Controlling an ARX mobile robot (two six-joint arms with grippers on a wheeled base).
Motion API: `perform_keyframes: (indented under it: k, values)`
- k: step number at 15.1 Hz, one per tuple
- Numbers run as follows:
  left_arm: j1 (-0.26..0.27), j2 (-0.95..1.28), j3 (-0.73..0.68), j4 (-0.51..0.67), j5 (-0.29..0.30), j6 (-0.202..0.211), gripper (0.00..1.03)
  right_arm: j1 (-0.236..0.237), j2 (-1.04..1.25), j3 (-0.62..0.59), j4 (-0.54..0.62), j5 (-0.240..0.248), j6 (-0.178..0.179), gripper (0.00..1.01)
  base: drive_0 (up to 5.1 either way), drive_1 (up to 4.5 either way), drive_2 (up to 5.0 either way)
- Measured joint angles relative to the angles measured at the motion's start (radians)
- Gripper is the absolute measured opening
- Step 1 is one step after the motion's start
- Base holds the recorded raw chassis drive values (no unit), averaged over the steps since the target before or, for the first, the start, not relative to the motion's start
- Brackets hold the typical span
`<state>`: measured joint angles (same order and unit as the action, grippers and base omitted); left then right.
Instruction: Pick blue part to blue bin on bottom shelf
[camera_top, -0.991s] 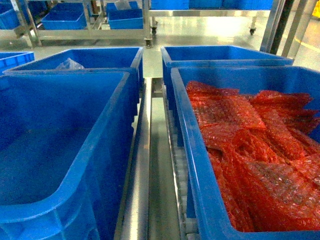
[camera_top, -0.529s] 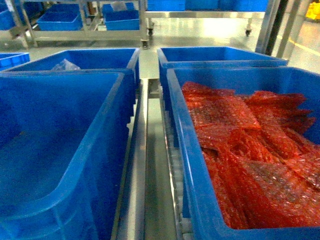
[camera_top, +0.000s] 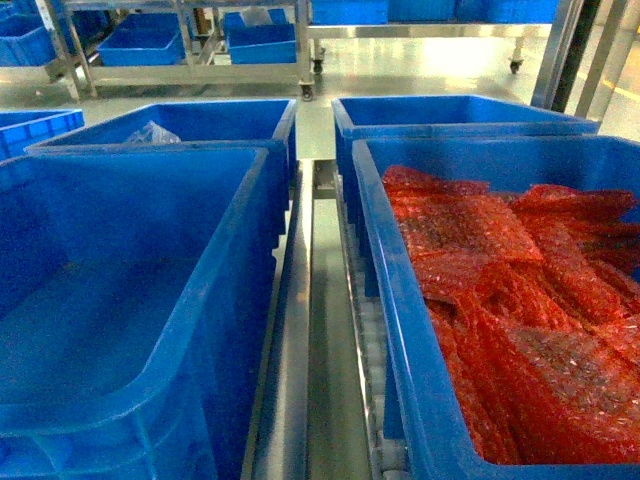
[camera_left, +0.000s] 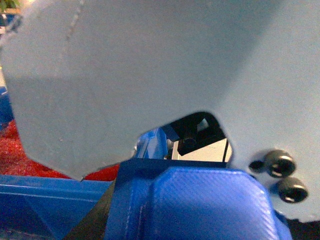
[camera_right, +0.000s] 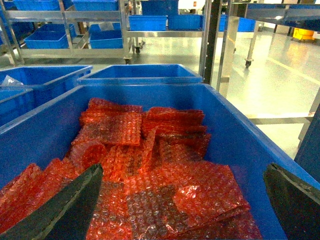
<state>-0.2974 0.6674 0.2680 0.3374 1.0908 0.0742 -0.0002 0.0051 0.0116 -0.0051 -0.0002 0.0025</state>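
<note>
Four deep blue plastic bins sit two by two on a steel rack, with a bare steel divider rail (camera_top: 310, 330) running between the left pair and the right pair. The near left bin (camera_top: 130, 330) looks bare inside. The near right bin (camera_top: 400, 330) holds a loose heap of red bubble-wrap pouches (camera_top: 510, 300), overlapping at all angles. Behind them, the far left bin (camera_top: 200, 120) has a small clear plastic bag (camera_top: 152, 132) in it, and the far right bin (camera_top: 450, 110) stands just behind the pouch-filled one.

The right gripper (camera_right: 185, 210) hangs above the red pouches with its two dark fingers (camera_right: 65, 210) spread wide and nothing between them.

The left gripper cannot be judged: its wrist view is blocked by a pale grey panel (camera_left: 150, 65) and a blue textured moulding (camera_left: 200, 205).

No blue part is distinguishable inside the near bins.

Across the pale floor stand further steel racks (camera_top: 190, 60) with more blue bins.
</note>
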Motion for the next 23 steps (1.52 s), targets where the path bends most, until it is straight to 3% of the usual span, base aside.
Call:
perform_keyframes:
  k: [23]
  values:
    - [0.0,0.0,0.0,0.0,0.0,-0.008,0.43,0.0,0.0,0.0,0.0,0.0,0.0,0.98,0.0,0.0,0.0]
